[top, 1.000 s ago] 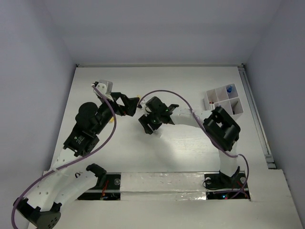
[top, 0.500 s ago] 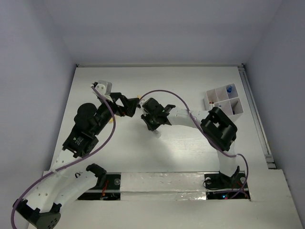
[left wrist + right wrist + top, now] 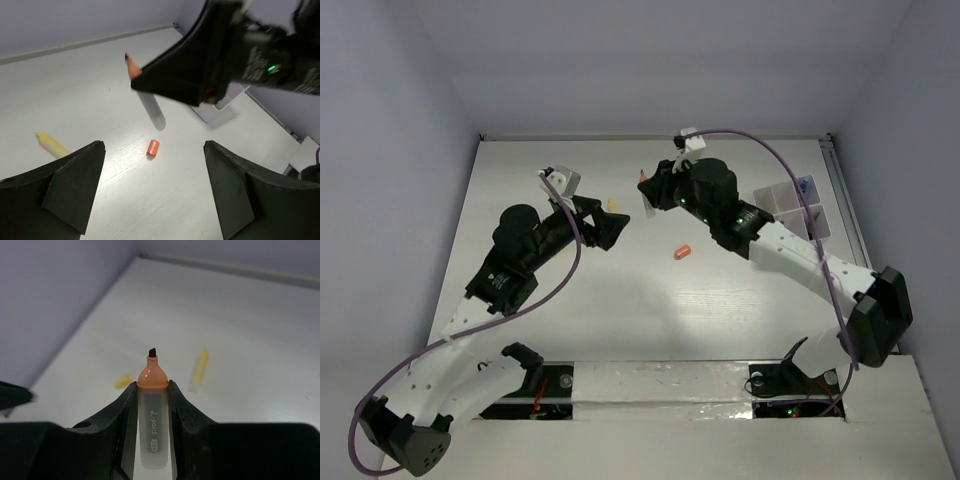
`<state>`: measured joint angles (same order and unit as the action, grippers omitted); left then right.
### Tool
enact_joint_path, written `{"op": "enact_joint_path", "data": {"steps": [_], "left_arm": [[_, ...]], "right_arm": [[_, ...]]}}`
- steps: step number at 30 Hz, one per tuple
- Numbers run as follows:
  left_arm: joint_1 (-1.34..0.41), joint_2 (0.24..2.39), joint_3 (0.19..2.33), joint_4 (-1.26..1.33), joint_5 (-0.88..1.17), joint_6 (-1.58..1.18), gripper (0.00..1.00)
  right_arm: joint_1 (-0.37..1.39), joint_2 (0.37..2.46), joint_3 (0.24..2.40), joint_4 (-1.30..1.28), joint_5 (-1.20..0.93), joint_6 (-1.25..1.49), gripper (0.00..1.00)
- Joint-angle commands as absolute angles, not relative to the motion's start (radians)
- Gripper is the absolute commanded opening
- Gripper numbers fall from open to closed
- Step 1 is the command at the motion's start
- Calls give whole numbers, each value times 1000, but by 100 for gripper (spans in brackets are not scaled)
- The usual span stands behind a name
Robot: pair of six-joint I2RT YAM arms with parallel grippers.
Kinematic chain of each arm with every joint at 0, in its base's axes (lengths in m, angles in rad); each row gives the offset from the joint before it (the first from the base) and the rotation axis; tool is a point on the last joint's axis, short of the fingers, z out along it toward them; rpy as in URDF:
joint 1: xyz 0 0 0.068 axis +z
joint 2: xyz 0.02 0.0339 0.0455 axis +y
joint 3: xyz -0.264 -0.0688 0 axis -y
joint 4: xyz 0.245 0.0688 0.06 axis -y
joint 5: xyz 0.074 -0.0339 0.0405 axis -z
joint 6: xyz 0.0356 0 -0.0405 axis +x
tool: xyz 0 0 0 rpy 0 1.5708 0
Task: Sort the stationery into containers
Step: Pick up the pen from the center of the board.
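Note:
My right gripper is raised over the back of the table, shut on an uncapped orange-tipped marker. In the right wrist view the marker stands upright between the fingers of the right gripper. My left gripper is open and empty, high over the table; its fingers frame an orange cap lying on the table. A cream-yellow stick lies to the left. The white organizer box stands at the right back, a blue-tipped item in one compartment.
A small yellow piece lies near the yellow stick on the table. White walls enclose the table on three sides. The right arm's purple cable arcs above the organizer.
The right gripper has risen from the table's middle, next to the left gripper, to the back, carrying the marker. The orange cap now lies bare on the table. The left gripper shifted slightly right.

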<state>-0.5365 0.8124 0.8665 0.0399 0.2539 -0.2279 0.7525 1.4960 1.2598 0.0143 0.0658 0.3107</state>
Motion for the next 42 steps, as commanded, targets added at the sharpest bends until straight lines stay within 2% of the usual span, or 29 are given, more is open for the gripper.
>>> {"op": "enact_joint_path", "data": {"steps": [1, 13, 23, 26, 27, 29, 31, 34, 36, 38, 42], "left_arm": [[-534, 842, 890, 101, 345, -233, 77], [-534, 902, 887, 114, 373, -245, 77], [-534, 934, 893, 98, 307, -244, 76], [-534, 931, 891, 101, 295, -244, 66], [-534, 930, 891, 103, 290, -244, 59], [-534, 933, 891, 104, 288, -244, 51], [-534, 942, 893, 98, 291, -244, 38], [-534, 948, 902, 91, 291, -241, 12], [-534, 945, 900, 91, 285, -244, 9], [-534, 945, 900, 89, 279, -242, 0], [-534, 948, 907, 84, 287, -239, 0]], "right_arm": [[769, 1450, 1201, 236, 20, 422, 0], [821, 1451, 1184, 360, -35, 502, 0], [877, 1450, 1167, 440, -55, 520, 0], [887, 1451, 1167, 437, -51, 512, 0], [887, 1451, 1164, 436, -46, 512, 0], [887, 1448, 1160, 440, -43, 512, 0], [887, 1442, 1158, 439, -43, 509, 0], [887, 1430, 1154, 428, -8, 492, 0], [887, 1417, 1146, 413, 56, 474, 0], [887, 1399, 1138, 402, 84, 460, 0], [887, 1373, 1126, 394, 101, 439, 1]]}}
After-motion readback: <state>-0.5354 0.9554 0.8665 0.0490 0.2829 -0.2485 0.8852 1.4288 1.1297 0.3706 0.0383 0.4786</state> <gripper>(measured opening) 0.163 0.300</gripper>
